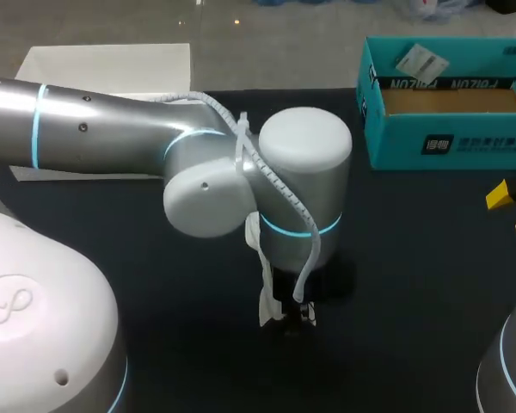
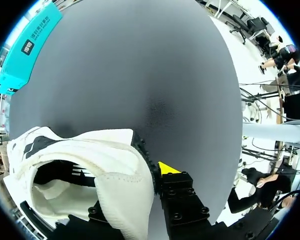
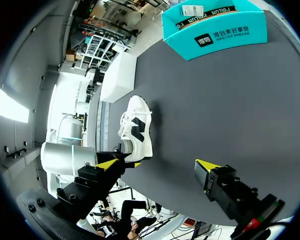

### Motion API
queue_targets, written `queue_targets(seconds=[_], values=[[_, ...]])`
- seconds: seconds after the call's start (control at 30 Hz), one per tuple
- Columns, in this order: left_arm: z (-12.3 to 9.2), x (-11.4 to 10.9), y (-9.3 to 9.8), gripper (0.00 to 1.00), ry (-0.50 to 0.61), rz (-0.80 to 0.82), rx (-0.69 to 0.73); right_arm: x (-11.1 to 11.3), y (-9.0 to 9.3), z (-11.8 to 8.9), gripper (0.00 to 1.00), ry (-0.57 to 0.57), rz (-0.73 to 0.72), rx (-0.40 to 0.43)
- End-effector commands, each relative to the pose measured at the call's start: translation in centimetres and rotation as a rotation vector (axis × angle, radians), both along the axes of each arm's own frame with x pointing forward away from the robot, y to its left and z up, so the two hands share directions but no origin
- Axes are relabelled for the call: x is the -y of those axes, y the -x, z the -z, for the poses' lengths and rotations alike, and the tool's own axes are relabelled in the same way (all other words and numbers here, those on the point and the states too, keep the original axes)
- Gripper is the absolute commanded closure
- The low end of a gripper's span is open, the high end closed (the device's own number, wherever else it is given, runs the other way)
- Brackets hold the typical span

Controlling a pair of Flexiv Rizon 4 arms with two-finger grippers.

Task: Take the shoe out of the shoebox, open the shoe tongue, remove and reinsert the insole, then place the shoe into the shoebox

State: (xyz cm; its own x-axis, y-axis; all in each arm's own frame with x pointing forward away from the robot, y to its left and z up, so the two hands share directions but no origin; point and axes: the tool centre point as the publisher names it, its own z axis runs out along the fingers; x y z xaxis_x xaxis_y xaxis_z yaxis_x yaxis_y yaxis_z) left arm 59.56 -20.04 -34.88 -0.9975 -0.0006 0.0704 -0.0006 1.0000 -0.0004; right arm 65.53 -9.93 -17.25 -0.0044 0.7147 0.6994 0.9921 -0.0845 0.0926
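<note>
- The shoe (image 3: 136, 129) is already out of the shoebox (image 1: 387, 138). It is held above the dark counter (image 1: 413, 275) in the lower middle of the head view, mostly hidden under the left arm's wrist.
- The left gripper (image 1: 291, 311) looks clamped on the shoe's collar. One yellow-tipped finger (image 2: 166, 169) presses the outer wall, and the other seems tucked inside the opening, out of sight.
- The right gripper (image 3: 157, 166) waits at the right edge of the head view, fingers spread wide with nothing between them.
- I'd say carrying the shoe with the left arm comes next, then opening the tongue. The left arm should pin the shoe flat and steady. The right arm should come in from the toe side, pinch only the tongue's free edge and lift it back gently, so the shoe isn't dragged or tipped.
- Whether the insole sits flat inside, I can't make out.
- Count: one shoe; one teal shoebox, open, at upper right; one white box (image 1: 103, 64) at upper left; two arms.
</note>
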Motion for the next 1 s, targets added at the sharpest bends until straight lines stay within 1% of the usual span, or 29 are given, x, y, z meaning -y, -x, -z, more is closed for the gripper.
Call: queue_targets(seconds=[0.03,0.2,0.33,0.43,0.47,0.57,0.7,1.0], values=[[-5.3,-1.2,-0.8,1.0,0.008,0.019,0.011,0.0,0.2,0.1,0.0,0.0,0.003,0.002],[-9.4,-1.5,-1.4,1.0,-0.01,0.041,0.085,0.0,0.2,0.1,0.0,0.0,0.003,0.002],[-12.6,-1.6,-2.1,1.0,0.009,0.048,0.088,0.0,0.2,0.1,0.0,0.0,0.003,0.002],[-14.6,-1.5,-2.2,1.0,0.021,0.045,0.091,0.0,0.2,0.1,0.0,0.0,0.003,0.002],[-15.0,-1.4,-2.2,1.0,0.025,0.047,0.091,0.0,0.2,0.1,0.0,0.0,0.003,0.002],[-16.6,-1.3,-2.1,1.0,0.021,0.04,0.128,0.0,0.2,0.1,0.0,0.0,0.003,0.002],[-18.0,-1.1,-1.8,1.0,0.014,0.041,0.183,0.0,0.2,0.1,0.0,0.0,0.003,0.002],[-18.0,-1.1,-1.8,1.0,0.014,0.041,0.183,0.0,0.2,0.1,0.0,0.0,0.003,0.002]])
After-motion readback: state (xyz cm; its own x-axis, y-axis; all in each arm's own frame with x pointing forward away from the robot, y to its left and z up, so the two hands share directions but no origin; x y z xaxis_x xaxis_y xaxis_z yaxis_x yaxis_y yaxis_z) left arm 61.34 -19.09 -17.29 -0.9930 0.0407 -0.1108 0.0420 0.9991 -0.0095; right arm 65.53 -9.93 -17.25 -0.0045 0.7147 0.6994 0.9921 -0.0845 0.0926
